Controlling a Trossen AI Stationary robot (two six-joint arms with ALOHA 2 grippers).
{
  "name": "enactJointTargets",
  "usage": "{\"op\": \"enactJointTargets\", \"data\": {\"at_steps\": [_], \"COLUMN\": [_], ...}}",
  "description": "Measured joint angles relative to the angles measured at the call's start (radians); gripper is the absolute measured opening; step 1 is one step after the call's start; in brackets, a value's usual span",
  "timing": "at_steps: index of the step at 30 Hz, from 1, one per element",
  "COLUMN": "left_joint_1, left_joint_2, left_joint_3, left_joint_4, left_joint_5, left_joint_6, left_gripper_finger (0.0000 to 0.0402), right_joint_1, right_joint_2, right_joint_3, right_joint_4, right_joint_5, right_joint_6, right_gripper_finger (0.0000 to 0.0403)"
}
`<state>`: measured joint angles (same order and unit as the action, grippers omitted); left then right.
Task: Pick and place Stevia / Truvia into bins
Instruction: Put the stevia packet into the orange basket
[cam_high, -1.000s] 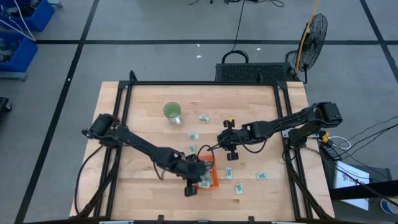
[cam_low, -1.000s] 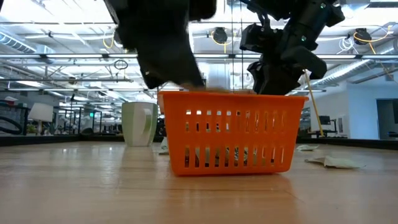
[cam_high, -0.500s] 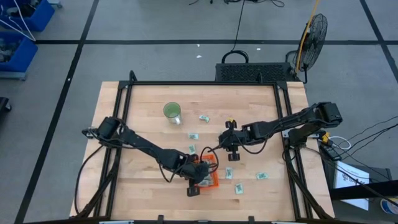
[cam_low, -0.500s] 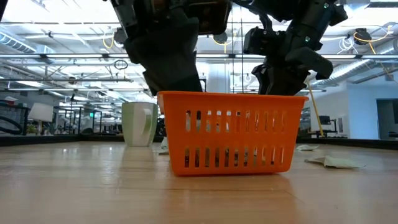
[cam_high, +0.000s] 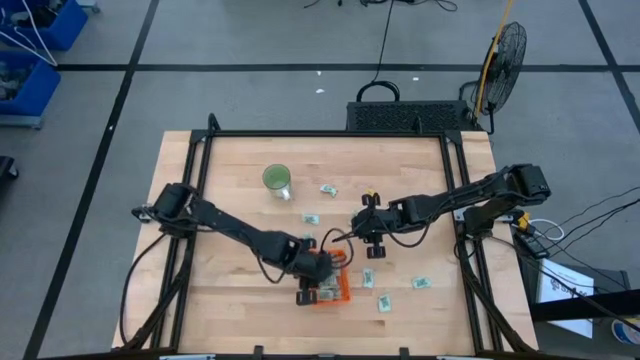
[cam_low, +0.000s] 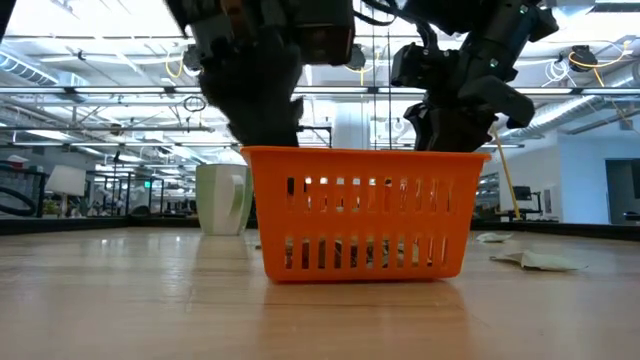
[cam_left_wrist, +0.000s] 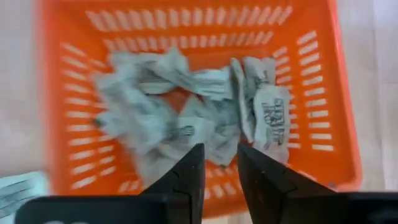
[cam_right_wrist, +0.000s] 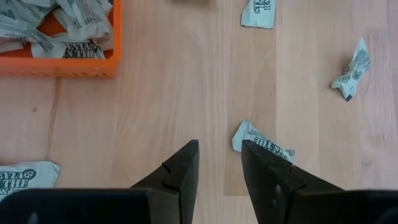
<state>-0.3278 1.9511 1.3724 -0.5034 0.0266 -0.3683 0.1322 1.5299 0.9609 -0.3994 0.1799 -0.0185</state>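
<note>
The orange bin (cam_left_wrist: 62, 68) holds several crumpled pale green and white Stevia / Truvia sachets (cam_left_wrist: 186, 106). My left gripper (cam_left_wrist: 221, 168) hangs open right above them with nothing between its fingers; in the high view it (cam_high: 318, 283) sits over the bin (cam_high: 343, 288) near the table's front. My right gripper (cam_right_wrist: 217, 165) is open above bare wood, with a loose sachet (cam_right_wrist: 261, 142) just beside one finger. In the high view the right gripper (cam_high: 370, 240) is behind and to the right of the bin. More sachets (cam_high: 383, 303) lie scattered on the table.
A green mug (cam_high: 277, 180) stands at the back left of the table. Loose sachets lie behind the bin (cam_high: 312, 219) and to its right (cam_high: 421, 283). In the low view the bin (cam_low: 360, 215) stands in front of the mug (cam_low: 225, 198).
My left gripper has opened above the bin. The bin has slid a little to the left in the low view. The right arm has hardly moved.
</note>
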Motion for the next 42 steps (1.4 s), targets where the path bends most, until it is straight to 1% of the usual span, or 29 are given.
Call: {"op": "enactJointTargets", "data": {"at_steps": [4, 7, 9, 12, 15, 18, 23, 28, 32, 35, 39, 42], "left_joint_1": [0.037, 0.068, 0.089, 0.116, 0.14, 0.16, 0.193, 0.232, 0.264, 0.285, 0.306, 0.317], "left_joint_2": [-0.076, -0.156, -0.208, -0.28, -0.337, -0.376, -0.395, -0.395, -0.396, -0.396, -0.396, -0.396], "left_joint_3": [-0.001, -0.001, -0.001, -0.001, -0.001, -0.001, -0.001, -0.001, -0.001, -0.001, -0.001, -0.001], "left_joint_4": [-0.097, -0.155, -0.196, -0.233, -0.227, -0.227, -0.231, -0.225, -0.22, -0.192, -0.164, -0.145], "left_joint_5": [0.0, -0.016, -0.066, -0.179, -0.285, -0.345, -0.343, -0.345, -0.346, -0.346, -0.343, -0.343], "left_joint_6": [0.012, 0.063, 0.098, 0.147, 0.183, 0.182, 0.185, 0.19, 0.186, 0.186, 0.188, 0.188], "left_gripper_finger": [0.0098, 0.0091, 0.0091, 0.009, 0.009, 0.009, 0.009, 0.009, 0.009, 0.009, 0.009, 0.009], "right_joint_1": [-0.002, -0.002, -0.003, -0.006, -0.018, -0.044, -0.095, -0.145, -0.178, -0.195, -0.211, -0.211], "right_joint_2": [0.0, 0.0, 0.0, 0.0, -0.001, 0.0, 0.0, 0.005, 0.008, 0.007, 0.008, 0.008], "right_joint_3": [0.0, 0.0, 0.0, 0.0, -0.029, -0.082, -0.181, -0.257, -0.298, -0.319, -0.331, -0.358], "right_joint_4": [0.021, 0.039, 0.041, 0.042, 0.103, 0.178, 0.314, 0.5, 0.563, 0.565, 0.594, 0.644], "right_joint_5": [0.004, 0.007, 0.009, 0.018, 0.032, 0.028, 0.026, 0.012, -0.004, -0.011, -0.094, -0.102], "right_joint_6": [0.004, 0.01, 0.006, -0.051, -0.131, -0.166, -0.254, -0.271, -0.259, -0.252, -0.206, -0.204], "right_gripper_finger": [0.0116, 0.0116, 0.0116, 0.0116, 0.0116, 0.0119, 0.0139, 0.0161, 0.017, 0.0171, 0.0171, 0.0171]}}
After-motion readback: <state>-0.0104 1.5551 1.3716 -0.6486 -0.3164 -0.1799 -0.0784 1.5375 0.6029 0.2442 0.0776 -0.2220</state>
